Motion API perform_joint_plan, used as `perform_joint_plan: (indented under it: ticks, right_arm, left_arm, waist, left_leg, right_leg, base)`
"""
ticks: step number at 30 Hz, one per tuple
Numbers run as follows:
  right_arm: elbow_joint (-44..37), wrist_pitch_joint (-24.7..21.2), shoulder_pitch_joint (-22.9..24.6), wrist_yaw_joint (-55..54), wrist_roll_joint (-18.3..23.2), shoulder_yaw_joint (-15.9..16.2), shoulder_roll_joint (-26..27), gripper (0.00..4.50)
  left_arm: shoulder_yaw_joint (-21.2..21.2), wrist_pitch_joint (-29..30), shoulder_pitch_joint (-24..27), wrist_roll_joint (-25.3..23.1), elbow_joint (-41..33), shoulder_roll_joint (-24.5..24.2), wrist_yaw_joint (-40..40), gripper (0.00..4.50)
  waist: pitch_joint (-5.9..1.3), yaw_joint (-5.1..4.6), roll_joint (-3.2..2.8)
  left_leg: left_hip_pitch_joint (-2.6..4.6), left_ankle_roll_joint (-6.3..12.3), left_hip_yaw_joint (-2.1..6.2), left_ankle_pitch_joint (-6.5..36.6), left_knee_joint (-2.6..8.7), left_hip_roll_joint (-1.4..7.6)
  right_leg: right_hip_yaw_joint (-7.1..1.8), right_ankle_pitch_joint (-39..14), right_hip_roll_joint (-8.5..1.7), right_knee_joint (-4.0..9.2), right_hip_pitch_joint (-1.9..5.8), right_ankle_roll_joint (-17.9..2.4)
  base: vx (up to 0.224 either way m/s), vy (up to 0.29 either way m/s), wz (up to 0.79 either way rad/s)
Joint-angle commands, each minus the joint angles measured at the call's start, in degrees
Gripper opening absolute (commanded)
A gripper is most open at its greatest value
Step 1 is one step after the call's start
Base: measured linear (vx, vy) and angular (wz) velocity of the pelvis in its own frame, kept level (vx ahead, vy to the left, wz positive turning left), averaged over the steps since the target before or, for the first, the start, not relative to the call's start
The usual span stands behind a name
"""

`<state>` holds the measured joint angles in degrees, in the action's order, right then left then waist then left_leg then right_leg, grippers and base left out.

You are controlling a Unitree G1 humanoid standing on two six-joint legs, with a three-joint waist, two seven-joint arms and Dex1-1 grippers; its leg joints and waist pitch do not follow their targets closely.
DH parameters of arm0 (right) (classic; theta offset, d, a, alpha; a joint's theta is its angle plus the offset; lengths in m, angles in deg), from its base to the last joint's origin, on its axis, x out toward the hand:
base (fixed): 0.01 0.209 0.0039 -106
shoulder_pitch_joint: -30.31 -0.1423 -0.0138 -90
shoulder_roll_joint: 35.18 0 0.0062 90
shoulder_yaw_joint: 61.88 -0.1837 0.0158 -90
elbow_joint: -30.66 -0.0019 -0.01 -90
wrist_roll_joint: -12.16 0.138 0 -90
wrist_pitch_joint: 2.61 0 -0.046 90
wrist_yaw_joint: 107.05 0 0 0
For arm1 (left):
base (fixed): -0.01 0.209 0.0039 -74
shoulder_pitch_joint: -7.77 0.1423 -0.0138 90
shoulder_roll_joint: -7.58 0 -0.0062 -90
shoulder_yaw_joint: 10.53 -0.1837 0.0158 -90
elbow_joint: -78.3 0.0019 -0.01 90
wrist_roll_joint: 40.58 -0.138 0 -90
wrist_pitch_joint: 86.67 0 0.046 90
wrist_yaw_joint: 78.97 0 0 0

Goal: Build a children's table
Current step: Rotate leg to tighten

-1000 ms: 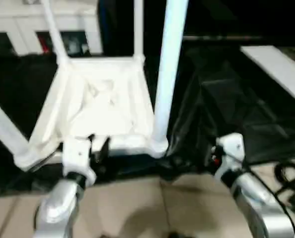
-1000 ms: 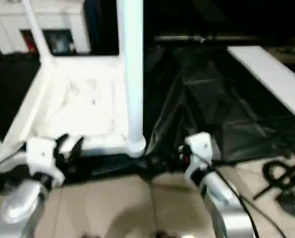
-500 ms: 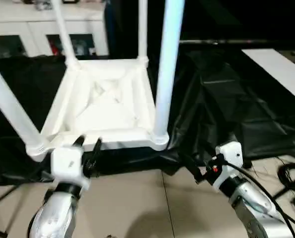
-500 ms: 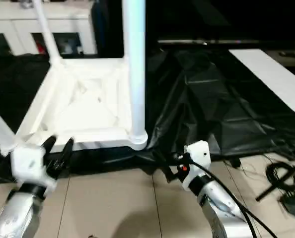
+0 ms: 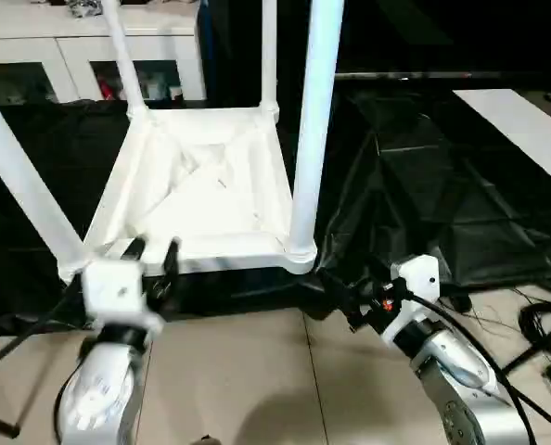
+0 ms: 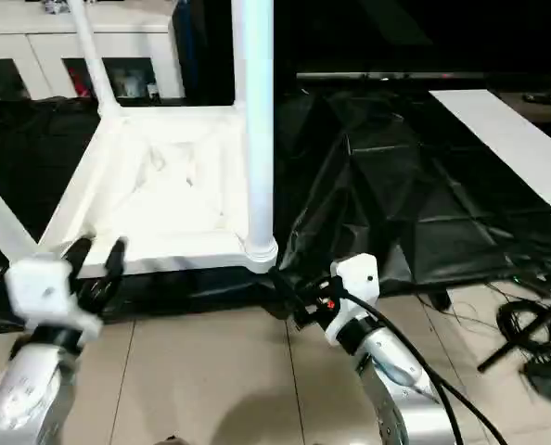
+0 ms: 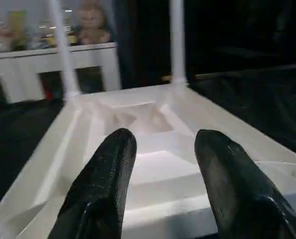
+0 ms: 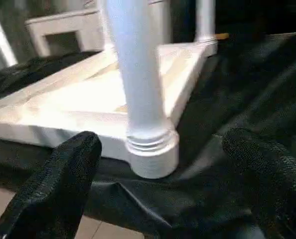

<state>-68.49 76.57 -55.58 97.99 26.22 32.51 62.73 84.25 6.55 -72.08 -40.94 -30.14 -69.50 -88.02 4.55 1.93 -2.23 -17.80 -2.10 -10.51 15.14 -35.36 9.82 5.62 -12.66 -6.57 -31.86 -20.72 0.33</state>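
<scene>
The children's table lies upside down on a black sheet, its white ribbed top (image 5: 201,195) facing up. Its legs stand upright in the corner sockets: near right leg (image 5: 313,120), near left leg (image 5: 25,185), and two at the back (image 5: 269,51). My left gripper (image 5: 151,252) hovers just in front of the top's near edge, close to the near left corner, open with nothing between its fingers (image 7: 113,164). My right gripper (image 5: 350,298) is open wide, low beside the near right corner. In the right wrist view the near right leg's socket (image 8: 150,149) sits ahead, between the spread fingers (image 8: 73,169), untouched.
The black sheet (image 5: 424,185) spreads to the right over a low surface. A white board (image 5: 526,130) lies at the far right. A white glass-door cabinet (image 5: 62,46) stands behind the table. Cables (image 5: 544,324) trail on the tiled floor (image 5: 257,371) at the right.
The camera view has shifted only slightly. My left gripper has slid left along the near edge towards the near left corner. My right gripper has come closer to the near right corner.
</scene>
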Motion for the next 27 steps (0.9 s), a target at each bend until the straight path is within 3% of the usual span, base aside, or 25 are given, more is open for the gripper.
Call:
perform_joint_plan:
  ticks: [1,2,3,4,5,6,7,8,9,10,11,12,13,14,16,17,19,20,21,22,23,24,25,26,27]
  right_arm:
    - [-0.2,-0.7,-0.4,-0.8,0.4,-0.4,0.3,4.31]
    - [0.0,-0.3,-0.5,-0.8,0.1,-0.3,0.2,4.31]
    - [0.6,-0.1,-0.9,-1.1,-0.4,-0.1,0.2,4.31]
    - [1.6,1.1,-1.5,-1.0,-1.0,0.1,0.2,4.31]
    - [1.6,1.1,-1.5,-1.0,-1.0,0.1,0.2,4.31]
    - [2.0,1.2,-2.1,-0.3,-1.2,0.5,-0.1,4.31]
    - [2.1,1.1,-2.2,-0.1,-1.2,0.6,-0.2,4.31]
    - [2.4,1.9,-2.5,0.1,-2.3,1.2,-0.7,4.31]
    - [2.8,2.6,-2.8,0.4,-3.3,1.8,-1.2,4.31]
    - [3.5,3.2,-3.4,1.3,-4.0,2.7,-1.7,4.31]
    - [4.2,2.9,-4.0,1.5,-4.0,2.9,-1.7,4.31]
    - [4.2,2.9,-4.0,1.5,-4.0,2.9,-1.7,4.31]
    - [5.2,2.6,-4.8,1.8,-3.9,3.1,-1.7,4.31]
    - [6.0,3.2,-5.4,2.3,-4.2,3.6,-1.9,4.31]
    - [7.3,3.9,-6.4,2.5,-4.6,4.0,-1.9,4.31]
    - [8.1,4.1,-7.0,2.6,-4.6,4.0,-1.7,4.31]
    - [9.4,5.0,-7.7,3.1,-3.7,3.6,-1.0,4.31]
    - [9.5,4.1,-7.4,2.8,-2.5,2.8,-0.6,4.31]
    - [9.6,3.5,-7.3,2.6,-1.8,2.2,-0.2,4.31]
    - [9.7,3.6,-6.9,2.5,-1.9,2.1,-0.3,4.31]
    - [9.7,3.9,-6.6,2.4,-2.2,2.1,-0.5,4.31]
    - [9.5,4.1,-6.1,2.3,-2.2,2.0,-0.7,4.31]
    - [9.1,4.4,-5.4,2.2,-2.1,1.9,-0.8,4.31]
    - [8.8,4.4,-4.8,2.1,-1.8,1.6,-1.0,4.31]
    - [8.8,4.4,-4.7,2.1,-1.7,1.5,-1.1,4.31]
  left_arm:
    - [0.1,0.1,-1.4,-0.1,0.7,-0.3,0.6,2.34]
    - [0.0,0.2,-1.6,-0.3,0.7,-0.4,0.7,2.34]
    - [0.0,0.2,-1.7,-0.4,0.8,-0.6,0.8,2.34]
    - [-0.2,-0.2,-1.2,-0.9,0.4,-0.7,1.0,2.34]
    - [-0.2,-0.2,-1.1,-0.9,0.4,-0.7,1.0,2.34]
    - [-0.9,-2.1,-0.5,-3.5,0.0,-1.5,1.6,2.34]
    - [-1.2,-2.6,-0.4,-4.1,0.0,-1.7,1.7,2.34]
    - [-1.3,-2.5,-0.1,-4.5,-0.2,-1.6,2.1,2.34]
    - [-1.4,-2.2,0.0,-4.7,-0.3,-1.4,2.5,2.34]
    - [-1.7,-1.9,0.3,-5.1,-0.4,-1.2,3.1,2.34]
    - [-2.0,-1.7,0.1,-5.5,-0.3,-1.2,3.5,2.34]
    - [-2.0,-1.7,0.1,-5.5,-0.3,-1.2,3.5,2.34]
    - [-2.3,-1.6,-0.2,-6.0,-0.1,-1.2,4.1,2.34]
    - [-2.4,-1.5,-0.6,-6.4,0.1,-1.1,4.5,2.34]
    - [-2.3,-1.1,-1.3,-6.9,0.6,-1.0,5.1,2.34]
    - [-2.2,-1.2,-1.8,-6.9,1.0,-0.9,5.3,2.34]
    - [-2.0,-1.1,-2.4,-6.3,1.5,-0.8,4.9,2.34]
    - [-1.9,-1.5,-2.4,-5.2,1.4,-0.8,4.2,2.34]
    - [-1.8,-1.8,-2.4,-4.3,1.3,-0.8,3.8,2.34]
    - [-1.8,-0.9,-2.3,-4.1,1.2,-0.7,3.8,2.34]
    - [-1.7,0.0,-2.2,-4.0,1.2,-0.7,3.9,2.34]
    - [-1.6,0.3,-2.2,-3.8,1.3,-0.5,4.2,2.34]
    - [-1.3,-0.2,-2.2,-2.8,1.6,0.0,4.3,2.34]
    - [-1.2,-0.4,-2.3,-3.5,2.1,0.0,5.1,2.34]
    - [-1.1,-0.3,-2.4,-3.7,2.3,0.0,5.2,2.34]
  waist:
    - [-0.74,-1.63,-1.18]
    - [-0.28,3.36,-1.81]
    - [-0.96,4.26,-0.75]
    - [-4.78,3.19,2.59]
    - [-4.51,3.55,4.94]
    - [-4.66,5.10,4.41]
    - [-4.19,5.70,4.38]
    - [-4.09,6.34,2.90]
    - [-5.61,6.29,0.83]
    - [-5.62,5.32,-1.40]
    - [-6.43,4.47,-2.40]
    - [-6.32,3.99,-3.28]
    - [-6.63,3.74,-3.21]
    - [-6.16,3.54,-3.24]
    - [-6.05,3.11,-2.50]
    - [-5.64,3.32,-1.35]
    - [-5.33,2.14,2.27]
    - [-4.18,3.36,3.59]
    - [-4.07,5.09,4.83]
    - [-3.36,6.50,5.23]
    - [-2.40,8.00,5.68]
    - [-3.19,9.06,6.21]
    - [-3.21,9.32,6.11]
    - [-3.77,9.64,5.74]
    - [-3.72,9.74,5.56]
  left_leg:
    - [0.23,1.72,-1.01,42.1,9.72,4.10]
    - [-6.72,-0.21,-5.30,53.0,15.42,5.94]
    - [-6.25,1.37,-5.92,52.3,13.91,5.76]
    - [-3.37,0.25,-3.12,26.2,3.33,3.13]
    - [-1.27,0.26,0.01,13.4,-6.79,1.52]
    - [-9.97,4.87,6.85,3.5,-10.35,-3.30]
    - [-11.06,4.84,7.79,2.8,-9.33,-2.44]
    - [-9.91,3.96,8.38,1.1,-6.86,-1.21]
    - [-5.80,1.47,8.17,-8.6,0.54,0.89]
    - [-2.16,-0.05,11.37,-18.6,2.94,4.04]
    - [-0.72,-2.55,12.98,-19.8,4.16,7.10]
    - [-0.08,1.94,18.01,-29.4,4.89,4.89]
    - [0.77,4.22,19.26,-34.2,4.37,4.76]
    - [-0.56,4.99,21.36,-38.1,5.33,3.51]
    - [-0.45,1.97,24.65,-29.7,7.44,2.43]
    - [-0.95,0.75,25.59,-17.5,9.34,1.15]
    - [-1.98,3.09,24.79,4.3,11.05,-1.81]
    - [-3.71,6.17,17.62,10.4,4.75,-4.58]
    - [-4.56,6.17,11.27,9.2,-3.56,-8.40]
    - [-6.43,3.83,7.24,5.1,-7.42,-7.08]
    - [-5.74,1.45,6.58,1.3,-4.81,-6.38]
    - [-5.55,3.97,6.84,1.4,-3.89,-5.17]
    - [-5.70,5.52,7.28,2.1,-3.84,-4.71]
    - [-6.46,5.93,8.47,3.7,-4.79,-4.02]
    - [-6.55,5.26,8.68,3.4,-4.85,-4.26]
  right_leg:
    - [3.34,-31.5,1.17,0.11,1.05,0.0]
    - [4.59,-14.0,1.74,-13.89,5.36,-3.0]
    - [4.06,-11.6,1.34,-14.96,5.02,-2.3]
    - [-6.59,-45.4,-5.81,-7.39,3.82,9.6]
    - [-9.47,-57.7,-11.10,2.47,-2.15,11.9]
    - [-14.54,-42.4,-11.62,3.54,5.03,12.3]
    - [-13.23,-31.5,-11.23,2.52,5.20,11.0]
    - [-11.07,-10.1,-9.42,0.59,4.39,1.8]
    - [-4.94,5.0,-2.19,-3.44,3.99,-8.1]
    - [-2.56,7.8,3.88,-7.21,0.42,-8.6]
    - [-3.06,3.7,3.37,-8.60,-0.30,-8.0]
    - [-1.39,-5.9,5.00,-10.96,-0.63,-4.9]
    - [-1.47,-9.1,5.07,-11.24,-1.48,-3.7]
    - [-1.18,-12.3,5.24,-12.47,-1.26,-3.1]
    - [-2.53,-13.2,4.91,-11.38,-1.19,-2.5]
    - [-4.10,-12.3,4.80,-9.59,-0.20,-4.8]
    - [-6.99,-11.4,3.33,-4.16,1.99,-14.0]
    - [-9.98,-12.8,-0.51,3.76,2.63,-27.3]
    - [-10.69,-13.9,-1.57,7.36,3.27,-31.3]
    - [-10.84,-13.4,-1.79,5.03,4.17,-21.9]
    - [-11.89,-14.8,-2.15,4.34,3.79,0.5]
    - [-14.54,-12.5,-4.00,4.00,5.34,13.0]
    - [-15.55,-11.2,-5.54,4.05,5.73,15.4]
    - [-16.87,-4.9,-7.95,3.40,6.43,13.9]
    - [-16.10,-1.1,-7.70,3.20,6.61,12.3]
  base:
    - [-0.006,0.153,-0.76]
    - [-0.059,0.136,-0.71]
    - [-0.059,0.056,-0.44]
    - [-0.059,0.056,-0.44]
    - [0.000,0.000,0.00]
    - [0.091,0.023,-0.08]
    - [0.091,0.023,-0.08]
    - [0.097,0.118,-0.03]
    - [0.070,0.113,0.12]
    - [0.070,0.113,0.12]
    - [0.052,0.131,0.10]
    - [0.030,0.099,0.19]
    - [0.030,0.099,0.19]
    - [0.030,-0.002,0.35]
    - [-0.013,-0.080,0.43]
    - [-0.056,-0.141,0.56]
    - [-0.071,-0.210,0.68]
    - [-0.089,-0.283,0.56]
    - [-0.085,-0.272,0.13]
    - [-0.085,-0.272,0.13]
    - [-0.057,-0.229,-0.10]
    - [-0.046,-0.179,0.03]
    - [-0.046,-0.179,0.03]
    - [-0.035,-0.105,0.03]
    - [-0.040,-0.075,0.01]
